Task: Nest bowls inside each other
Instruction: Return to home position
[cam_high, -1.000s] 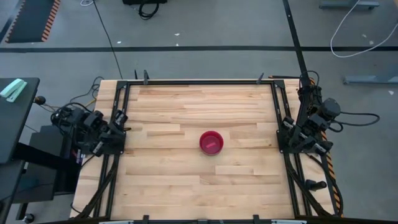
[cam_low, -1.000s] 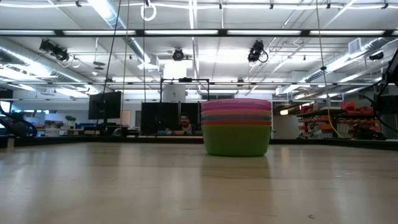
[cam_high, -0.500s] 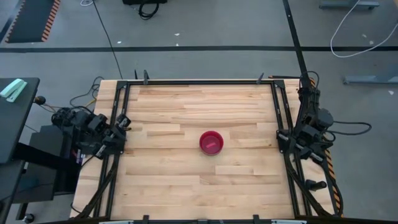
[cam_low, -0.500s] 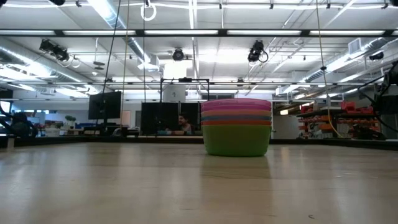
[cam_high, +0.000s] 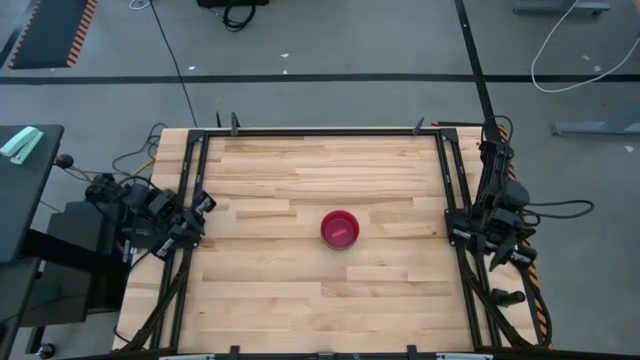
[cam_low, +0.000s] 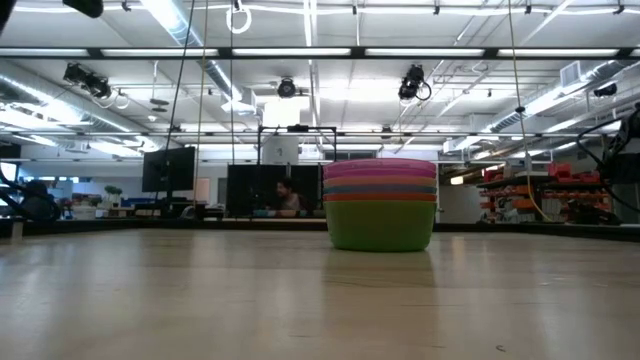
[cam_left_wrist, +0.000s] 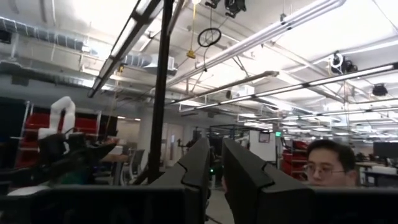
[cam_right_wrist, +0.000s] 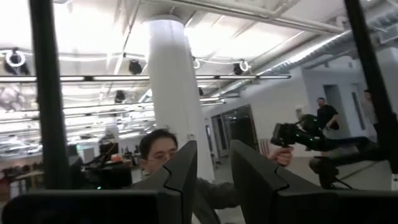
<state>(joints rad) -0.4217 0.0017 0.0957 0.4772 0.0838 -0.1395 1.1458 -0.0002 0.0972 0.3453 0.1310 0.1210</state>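
The bowls stand nested in one stack at the middle of the wooden table. From above only the magenta-pink top bowl shows. In the low view the stack rests on the base of its green bottom bowl, with orange, blue, purple and pink rims above it. My left gripper is drawn back over the table's left edge; in the left wrist view it points up into the room, a narrow gap between its fingers. My right gripper is past the right edge; it is open and holds nothing.
Black frame rails run along the table's left, right and far edges. Bare wood lies all around the stack. People show in the room beyond the table, in both wrist views and behind the stack in the low view.
Both arms have folded down at the table's sides. My left gripper has drifted a little toward the near edge. My right hand has sunk and moved toward the near edge, turning as it went. The stack of bowls has stayed where it was.
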